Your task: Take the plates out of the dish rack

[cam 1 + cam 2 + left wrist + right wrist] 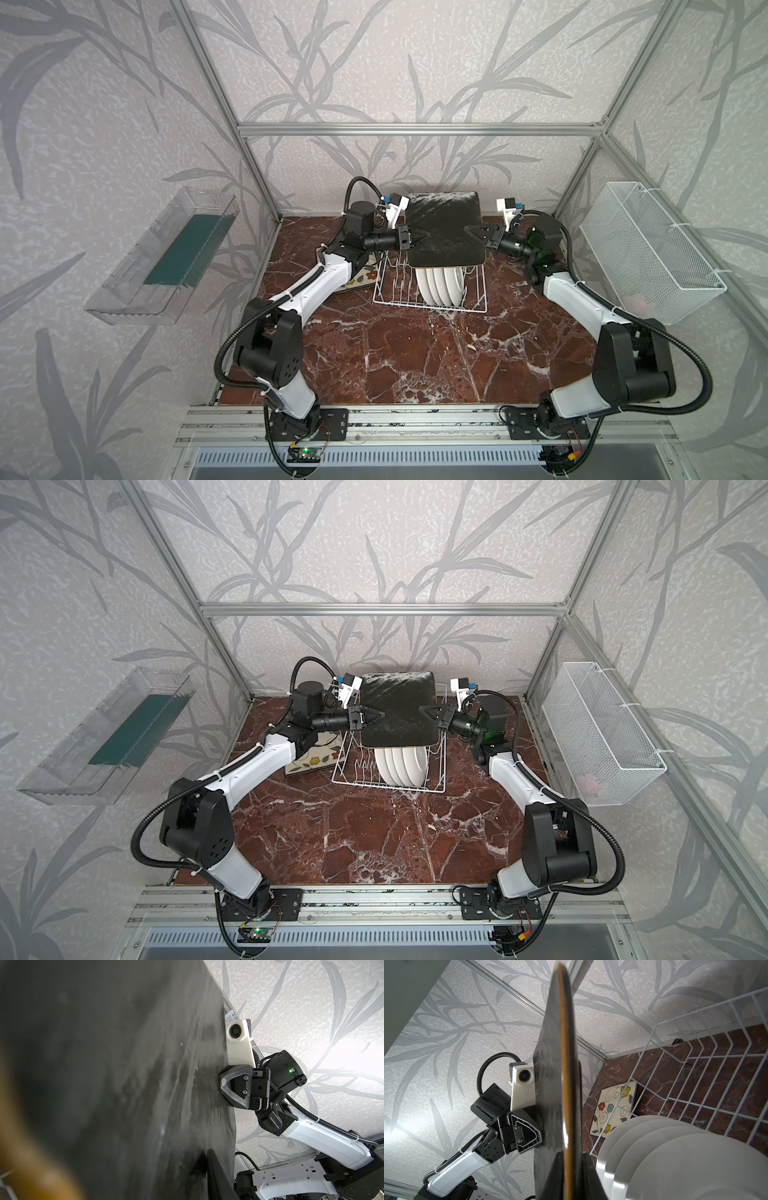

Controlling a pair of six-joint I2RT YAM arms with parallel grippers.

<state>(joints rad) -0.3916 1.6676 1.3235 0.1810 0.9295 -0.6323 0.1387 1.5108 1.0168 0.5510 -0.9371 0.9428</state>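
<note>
Toward the tabletop's (415,353) back edge, a flowered square plate (309,759) lies flat just beside the dish rack's (395,302) left side. My left gripper (422,239) straddles the left edge of the black-backed square plate (444,232) held up over the rack, though I cannot tell whether it has pinched. My right gripper (469,230) is clamped tight on the opposite edge, with round white plates (440,284) standing upright in the rack below.

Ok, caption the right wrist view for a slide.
Edge-on square plate over the dish rack, left claw at its far edge, round white plates racked.

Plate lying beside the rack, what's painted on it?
The plate has colourful flowers; clearest in right wrist view.
</note>
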